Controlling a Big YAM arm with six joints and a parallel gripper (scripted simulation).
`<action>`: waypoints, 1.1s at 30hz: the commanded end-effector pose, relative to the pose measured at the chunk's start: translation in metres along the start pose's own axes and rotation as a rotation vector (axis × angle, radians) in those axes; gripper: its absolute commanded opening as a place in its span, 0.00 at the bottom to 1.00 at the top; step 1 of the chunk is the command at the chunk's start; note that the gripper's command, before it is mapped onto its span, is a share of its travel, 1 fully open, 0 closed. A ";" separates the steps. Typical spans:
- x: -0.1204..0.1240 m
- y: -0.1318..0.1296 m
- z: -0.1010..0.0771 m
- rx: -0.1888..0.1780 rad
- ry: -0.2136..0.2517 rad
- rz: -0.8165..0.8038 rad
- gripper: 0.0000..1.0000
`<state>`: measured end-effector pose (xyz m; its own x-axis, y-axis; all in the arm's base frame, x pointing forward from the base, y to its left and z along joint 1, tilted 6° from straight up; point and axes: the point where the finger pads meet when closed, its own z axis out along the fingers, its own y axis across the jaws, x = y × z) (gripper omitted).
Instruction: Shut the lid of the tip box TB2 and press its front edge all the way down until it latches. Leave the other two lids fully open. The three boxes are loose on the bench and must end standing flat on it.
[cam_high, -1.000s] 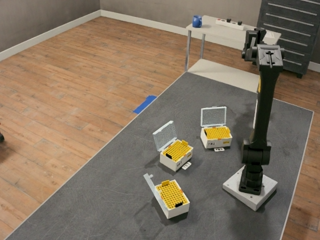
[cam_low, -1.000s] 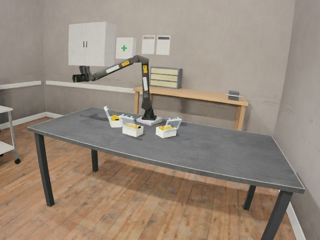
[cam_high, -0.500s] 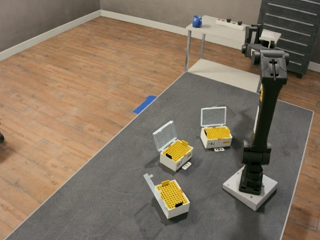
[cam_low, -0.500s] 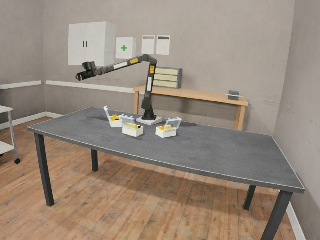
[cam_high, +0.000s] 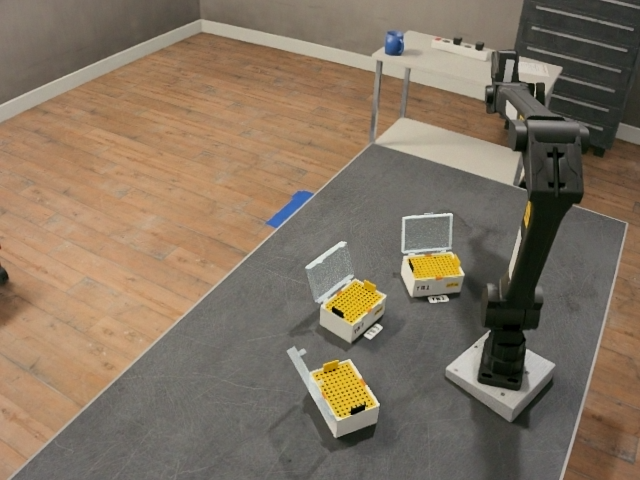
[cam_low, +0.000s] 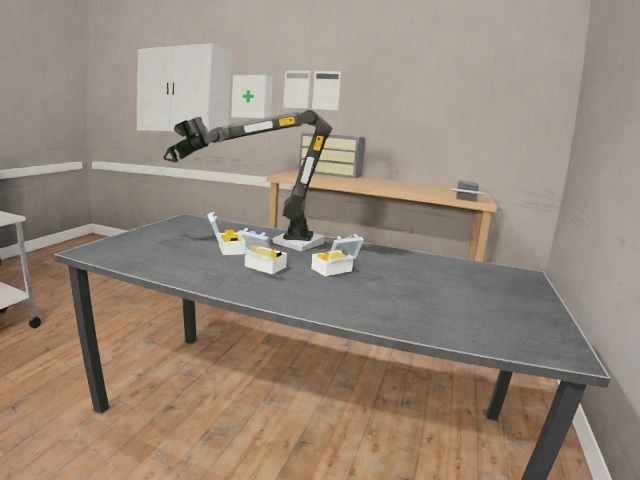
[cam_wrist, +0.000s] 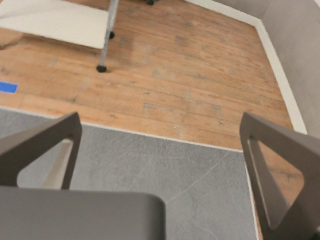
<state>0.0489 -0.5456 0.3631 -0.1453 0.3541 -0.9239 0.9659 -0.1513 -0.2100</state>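
Three white tip boxes with yellow racks stand flat on the grey table (cam_high: 206, 413) (cam_low: 439, 304) (cam_wrist: 150, 170), all with lids up. The far box (cam_high: 432, 271) (cam_low: 231, 242) has its lid (cam_high: 427, 233) upright. The middle box (cam_high: 353, 307) (cam_low: 265, 256) has its lid (cam_high: 329, 271) tilted back. The near box (cam_high: 343, 395) (cam_low: 333, 264) has its lid (cam_high: 299, 369) open to the side. Their labels are too small to read surely. My gripper (cam_low: 170, 155) (cam_wrist: 160, 120) is open and empty. It hangs high over the table's end beyond the far box, pointing down at the table edge and floor. No box shows in the wrist view.
The arm's base (cam_high: 498, 372) (cam_low: 298, 240) stands beside the boxes. Small label cards (cam_high: 438, 298) (cam_high: 373, 331) lie in front of two boxes. A white cart (cam_high: 465, 56) with a blue mug (cam_high: 393, 42) stands past the table end, and a wooden bench (cam_low: 382, 188) stands behind.
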 end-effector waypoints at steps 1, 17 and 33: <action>-0.010 -0.001 -0.019 -0.038 -0.003 -0.042 1.00; 0.015 0.011 -0.080 -0.204 0.068 -0.151 1.00; 0.053 0.010 -0.133 -0.371 0.158 -0.252 1.00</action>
<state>0.0810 -0.4058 0.3258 -0.3634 0.5214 -0.7721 0.9270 0.2850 -0.2439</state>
